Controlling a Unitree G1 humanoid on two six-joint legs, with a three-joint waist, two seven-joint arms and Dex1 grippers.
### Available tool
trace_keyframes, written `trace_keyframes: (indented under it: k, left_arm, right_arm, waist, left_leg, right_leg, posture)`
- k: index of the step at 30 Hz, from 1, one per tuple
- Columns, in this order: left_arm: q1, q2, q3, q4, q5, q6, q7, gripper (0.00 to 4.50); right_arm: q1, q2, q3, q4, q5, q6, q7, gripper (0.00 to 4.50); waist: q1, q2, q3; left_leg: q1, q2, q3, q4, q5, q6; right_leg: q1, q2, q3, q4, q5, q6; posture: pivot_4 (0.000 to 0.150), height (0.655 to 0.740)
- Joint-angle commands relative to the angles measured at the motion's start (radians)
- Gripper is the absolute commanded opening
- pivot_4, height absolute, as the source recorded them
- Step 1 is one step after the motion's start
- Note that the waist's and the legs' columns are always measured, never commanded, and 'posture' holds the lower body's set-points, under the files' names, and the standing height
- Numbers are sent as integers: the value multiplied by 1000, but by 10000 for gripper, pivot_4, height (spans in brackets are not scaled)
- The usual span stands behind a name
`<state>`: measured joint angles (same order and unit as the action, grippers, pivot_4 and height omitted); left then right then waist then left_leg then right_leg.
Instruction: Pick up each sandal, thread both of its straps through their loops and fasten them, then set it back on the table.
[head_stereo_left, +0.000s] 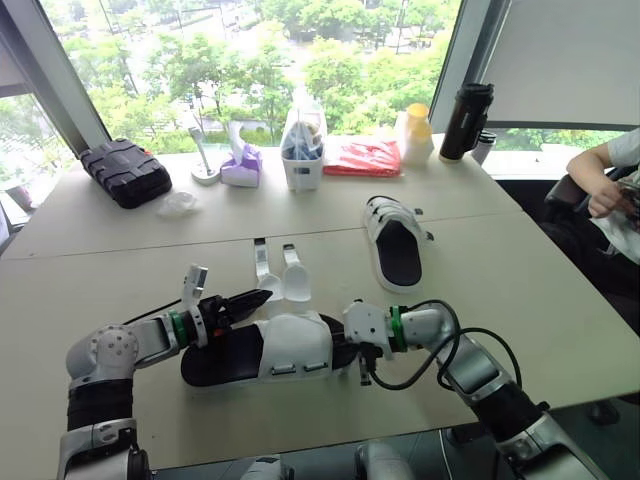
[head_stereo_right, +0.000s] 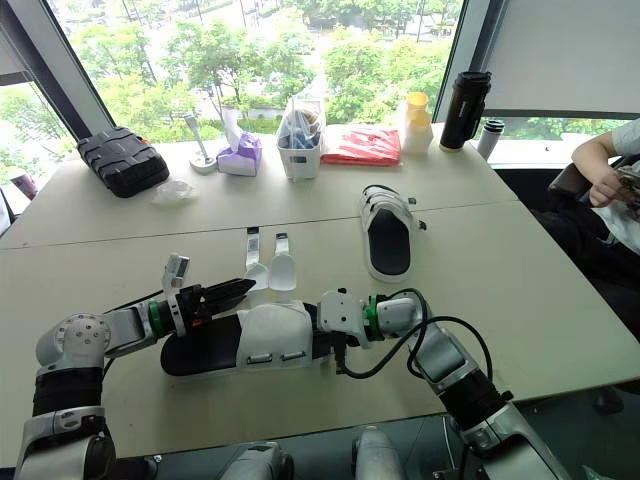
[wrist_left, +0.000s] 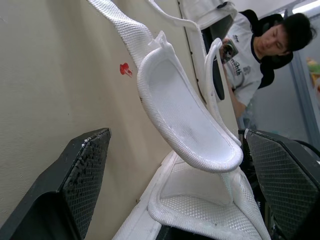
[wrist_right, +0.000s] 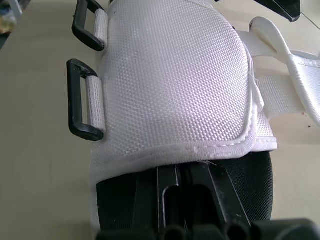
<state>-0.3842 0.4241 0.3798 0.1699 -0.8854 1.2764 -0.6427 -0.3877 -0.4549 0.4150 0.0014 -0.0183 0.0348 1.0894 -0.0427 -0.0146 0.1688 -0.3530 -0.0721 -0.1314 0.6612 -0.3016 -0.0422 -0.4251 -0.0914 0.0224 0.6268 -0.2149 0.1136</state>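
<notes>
The near sandal (head_stereo_left: 290, 345), black-soled with a white upper, lies flat at the table's front centre. Its two white straps (head_stereo_left: 292, 272) trail loose across the table away from me. My left gripper (head_stereo_left: 252, 300) is open, and its fingers (wrist_left: 80, 180) stand either side of a curled strap end (wrist_left: 185, 115) without touching it. My right gripper (head_stereo_left: 345, 343) is shut and lies over the sandal's sole at its right end, partly tucked under the upper (wrist_right: 170, 75). Two black loops (wrist_right: 82, 100) stand empty on the upper's near side. A second sandal (head_stereo_left: 395, 240) lies farther back right, straps done up.
Along the window edge stand a black case (head_stereo_left: 125, 172), a purple tissue box (head_stereo_left: 240, 165), a white container (head_stereo_left: 302, 150), a red bag (head_stereo_left: 362, 157), a yellow-capped bottle (head_stereo_left: 415, 132) and a black flask (head_stereo_left: 467, 120). A person (head_stereo_left: 610, 190) sits at the right.
</notes>
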Motion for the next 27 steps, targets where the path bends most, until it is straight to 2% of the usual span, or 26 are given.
trace_keyframes:
  k: [1, 10, 18, 27]
  left_arm:
    - [14, -3, 26, -17, -4, -23, 27, 45000]
    - [26, -25, 33, -36, -31, -40, 59, 45000]
    - [17, -14, 57, -43, -64, -52, 76, 45000]
    - [-110, -33, 93, 116, -100, -9, 91, 45000]
  right_arm:
    - [49, -10, 68, -1, -49, 97, -5, 657]
    - [63, -42, 97, -103, -35, 328, 14, 657]
    - [76, -32, 95, -98, -38, 304, -17, 657]
    - [69, -32, 99, -109, -32, 292, -6, 657]
  waist:
    - [0, 0, -1]
    - [7, 0, -4]
    - [7, 0, -6]
    - [7, -1, -6]
  left_leg:
    - [0, 0, 0, 0, 0, 0]
    - [-1, 0, 0, 0, 0, 0]
    - [0, 0, -1, -6, 0, 0]
    - [1, 0, -1, -10, 1, -1]
  right_leg:
    - [0, 0, 0, 0, 0, 0]
    - [1, 0, 0, -2, 0, 0]
    - [2, 0, -1, -8, 0, 0]
    - [2, 0, -1, -11, 0, 0]
  posture:
    - [1500, 7400]
    - [1500, 7400]
    - [1500, 7400]
    - [1500, 7400]
